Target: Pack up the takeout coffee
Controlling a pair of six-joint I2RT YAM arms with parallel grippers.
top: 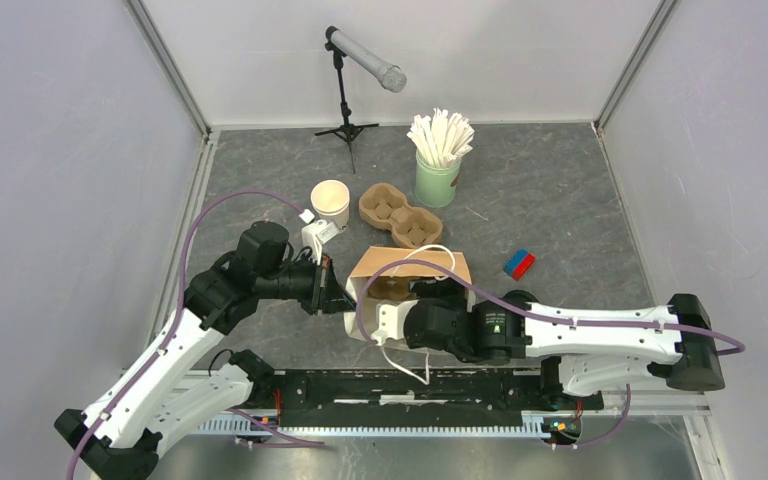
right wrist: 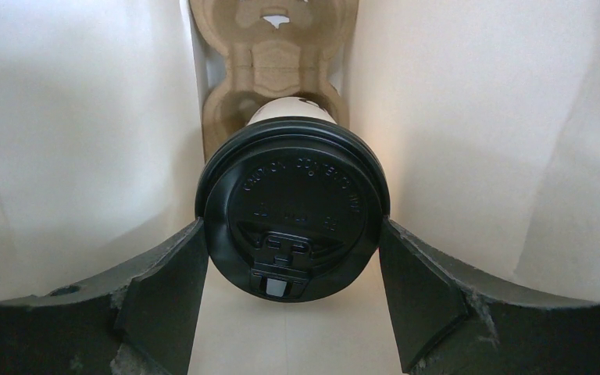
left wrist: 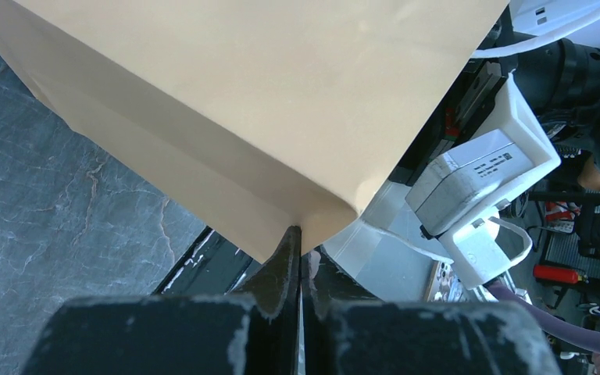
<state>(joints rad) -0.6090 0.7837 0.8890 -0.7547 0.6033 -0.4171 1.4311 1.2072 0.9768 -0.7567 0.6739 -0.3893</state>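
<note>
The takeout coffee (right wrist: 293, 195) shows its round black lid and a strip of white cup behind it. It sits in a brown pulp cup carrier (right wrist: 273, 47) inside the paper bag (right wrist: 476, 117). My right gripper (right wrist: 291, 223) reaches into the bag, its two fingers pressed against opposite sides of the lid. From above, the tan bag (top: 430, 262) stands upright with its mouth open upward, and the coffee is hidden inside it. My left gripper (left wrist: 298, 234) is shut on the bag's edge (left wrist: 312, 215), at the bag's left side (top: 332, 290).
Behind the bag lie a second pulp carrier (top: 400, 215), a stack of lidless cream cups (top: 330, 203) and a green cup of white sticks (top: 438, 170). A red and blue block (top: 519, 264) lies to the right. A microphone stand (top: 348, 90) is at the back.
</note>
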